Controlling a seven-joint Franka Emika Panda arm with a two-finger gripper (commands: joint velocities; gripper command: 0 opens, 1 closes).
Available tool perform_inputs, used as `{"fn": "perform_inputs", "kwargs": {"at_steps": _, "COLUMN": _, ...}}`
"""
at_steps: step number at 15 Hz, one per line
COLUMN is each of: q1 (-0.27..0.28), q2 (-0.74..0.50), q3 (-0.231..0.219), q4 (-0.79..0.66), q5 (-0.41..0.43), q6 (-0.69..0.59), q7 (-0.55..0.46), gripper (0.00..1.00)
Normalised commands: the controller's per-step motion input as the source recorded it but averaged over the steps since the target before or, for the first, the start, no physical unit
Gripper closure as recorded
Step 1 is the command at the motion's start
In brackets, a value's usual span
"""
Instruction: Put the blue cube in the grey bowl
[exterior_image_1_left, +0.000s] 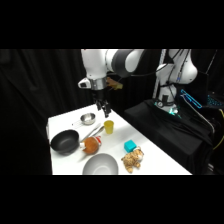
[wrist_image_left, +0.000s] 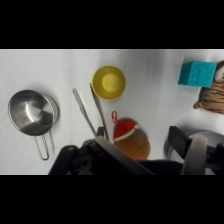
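The blue cube sits on the white table toward the right, close to a striped plush toy. At the table's front edge stands the wide grey bowl, with nothing in it. My gripper hangs above the back of the table, over the yellow cup, well away from the cube. It is open and holds nothing. In the wrist view the blue cube lies at the upper right, and my gripper shows at the bottom edge.
A black pan is at the left, and a small steel bowl at the back. Metal tongs and a red-brown round toy lie mid-table. In the wrist view, the yellow cup, tongs and steel bowl are below the gripper.
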Motion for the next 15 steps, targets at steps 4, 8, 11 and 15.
{"fn": "perform_inputs", "kwargs": {"at_steps": 4, "q1": 0.017, "q2": -0.05, "q3": 0.039, "q4": -0.06, "q5": -0.04, "q6": 0.06, "q7": 0.09, "gripper": 0.0}}
{"fn": "perform_inputs", "kwargs": {"at_steps": 8, "q1": 0.086, "q2": -0.13, "q3": 0.085, "q4": -0.16, "q5": 0.025, "q6": 0.16, "q7": 0.22, "gripper": 0.0}}
{"fn": "perform_inputs", "kwargs": {"at_steps": 11, "q1": 0.117, "q2": -0.17, "q3": 0.081, "q4": -0.24, "q5": 0.013, "q6": 0.25, "q7": 0.34, "gripper": 0.0}}
{"fn": "perform_inputs", "kwargs": {"at_steps": 15, "q1": 0.097, "q2": -0.14, "q3": 0.043, "q4": -0.28, "q5": -0.021, "q6": 0.32, "q7": 0.36, "gripper": 0.0}}
